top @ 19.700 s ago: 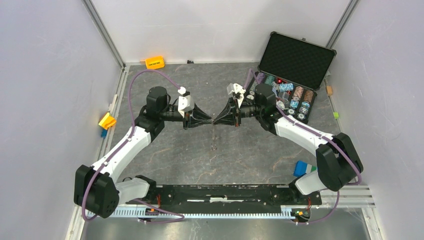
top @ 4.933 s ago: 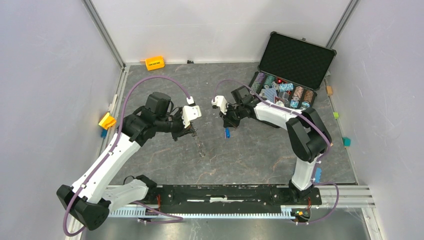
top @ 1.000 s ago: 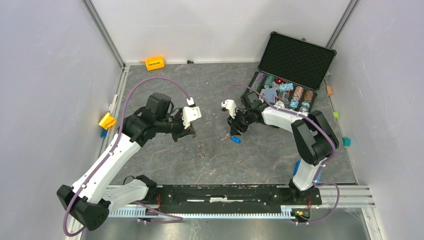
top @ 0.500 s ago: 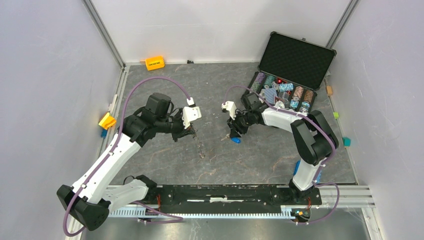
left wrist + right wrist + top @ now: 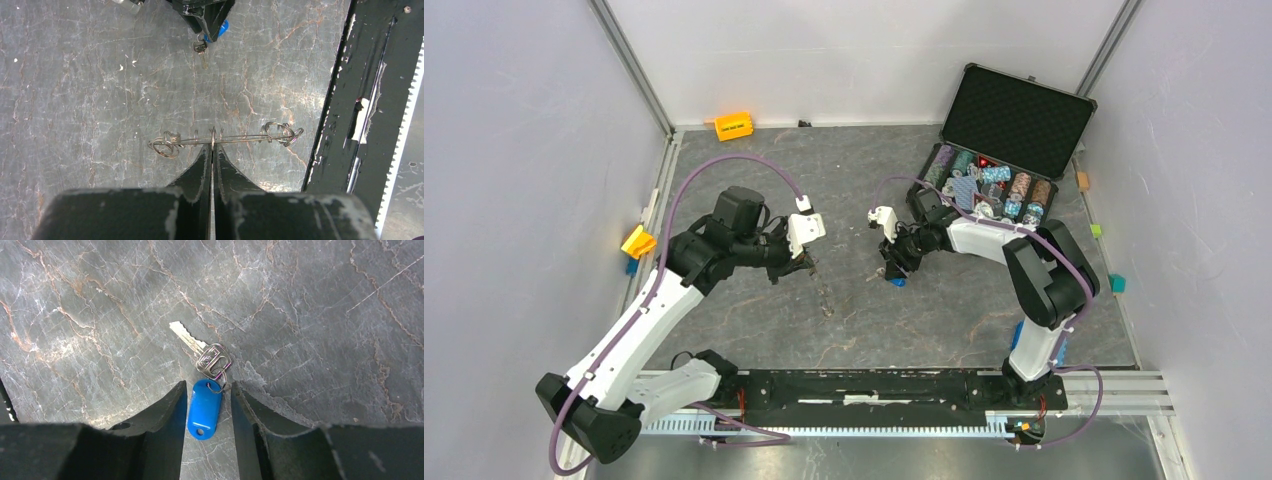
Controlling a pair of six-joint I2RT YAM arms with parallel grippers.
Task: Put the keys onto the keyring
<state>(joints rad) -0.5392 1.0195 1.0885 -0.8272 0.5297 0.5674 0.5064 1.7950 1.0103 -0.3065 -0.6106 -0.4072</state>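
Note:
The keyring is a thin wire hoop seen edge-on, with small split rings bunched at both ends. My left gripper is shut on its middle and holds it over the table; from above the keyring hangs down from the left gripper. One silvery key lies flat on the table, joined by a small ring to a blue plastic tag. My right gripper is open, its fingers on either side of the tag without touching it. The same key lies under the right gripper in the top view.
An open black case of poker chips stands at the back right. An orange block sits at the back wall, a yellow piece by the left wall. The black base rail runs along the near edge.
The right jaws are closing in around the blue tag, which stays on the table. The left arm and the keyring have moved sideways and a little lower.

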